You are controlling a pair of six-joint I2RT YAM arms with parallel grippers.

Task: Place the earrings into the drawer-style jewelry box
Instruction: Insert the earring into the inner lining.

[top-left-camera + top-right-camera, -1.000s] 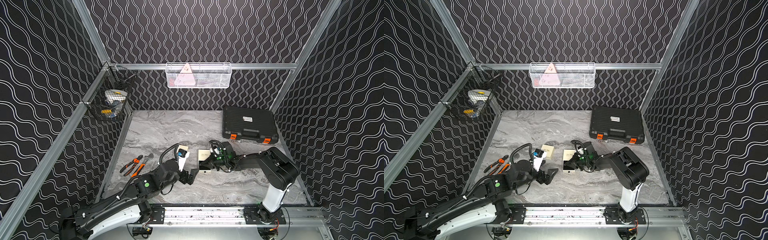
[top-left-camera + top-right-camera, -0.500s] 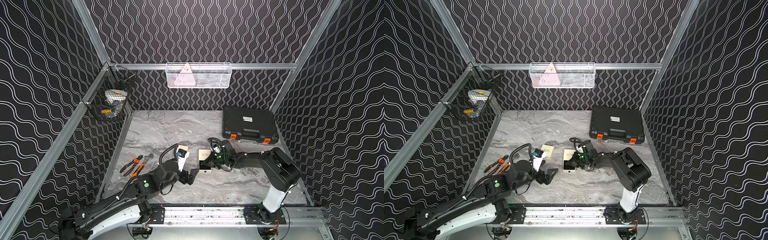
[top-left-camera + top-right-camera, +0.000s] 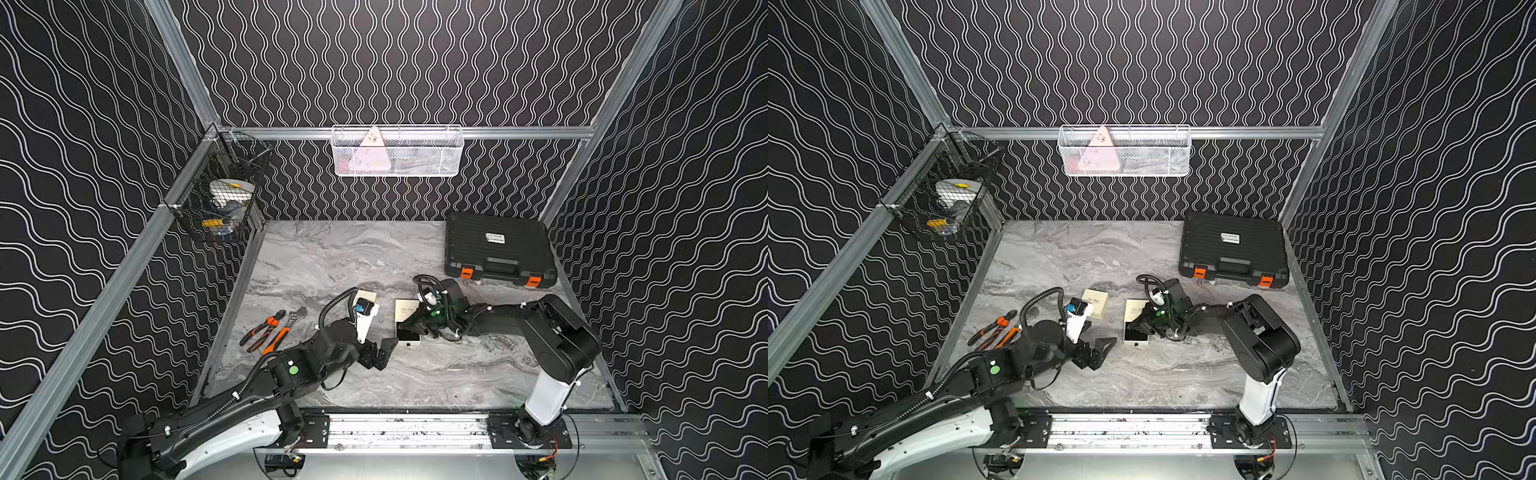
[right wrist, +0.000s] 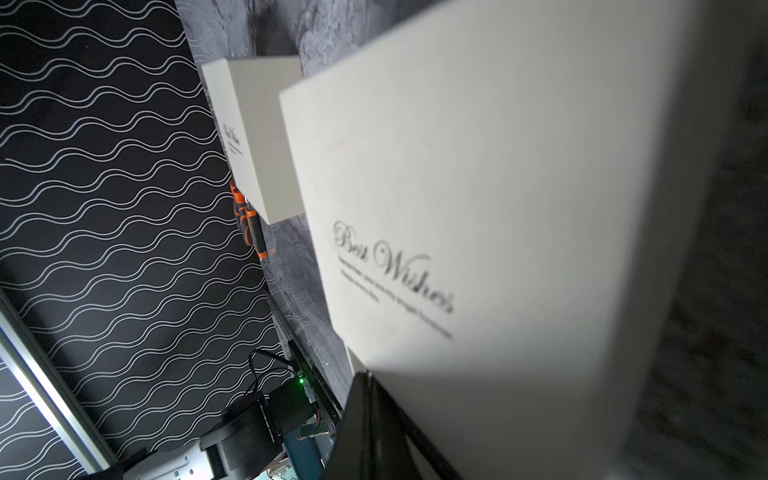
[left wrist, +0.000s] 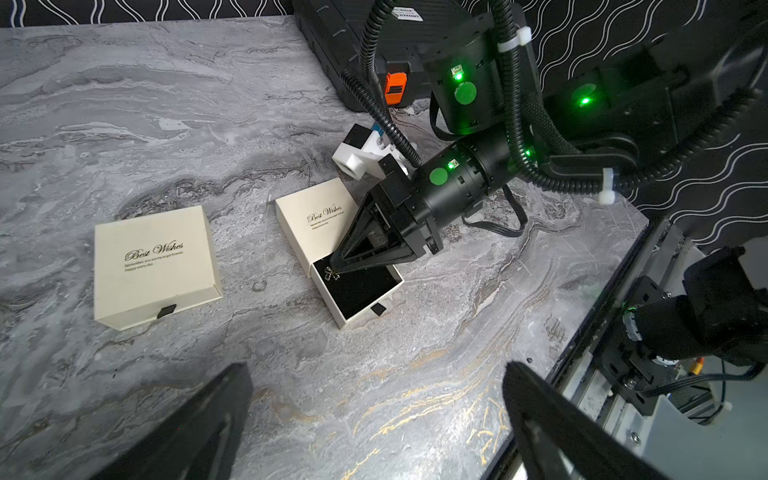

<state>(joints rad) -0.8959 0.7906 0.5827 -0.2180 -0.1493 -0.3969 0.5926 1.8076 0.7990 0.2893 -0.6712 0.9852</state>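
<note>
Left wrist view: right hand (image 5: 337,271), pressed together, dips into the open drawer (image 5: 363,291), an earring (image 5: 331,274) at its tips, perhaps pinched. Left hand (image 5: 372,370) hangs spread. Release and closing look undone.

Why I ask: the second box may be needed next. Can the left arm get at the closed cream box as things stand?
Probably yes. The closed cream box lies ahead of the open left gripper, nothing between them; the right gripper, shut on an earring, works over the other box's drawer.
</note>
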